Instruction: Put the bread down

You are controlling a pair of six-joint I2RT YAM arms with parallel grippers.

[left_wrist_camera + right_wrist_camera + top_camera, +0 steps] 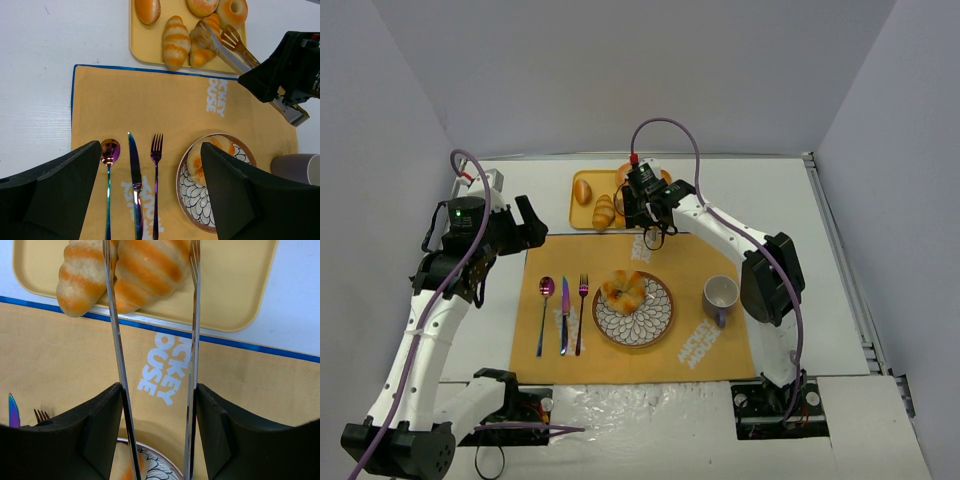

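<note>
My right gripper point(157, 390) is shut on a pair of metal tongs point(114, 325), whose two arms reach out over the yellow tray point(235, 285). A striped bread roll point(150, 267) lies on the tray between the tong tips, and a second striped roll point(80, 277) sits just to its left. In the top view this gripper point(642, 205) hangs at the tray's near edge. One more bread point(624, 290) rests on the patterned plate point(660, 325). My left gripper point(150, 150) is open and holds nothing, high over the cutlery.
An orange placemat point(700, 260) carries the plate, a spoon point(545, 300), a knife point(564, 315), a fork point(582, 310) and a grey mug point(721, 294). Further buns, including a ring-shaped one point(232, 10), fill the tray's back. White walls close in the table.
</note>
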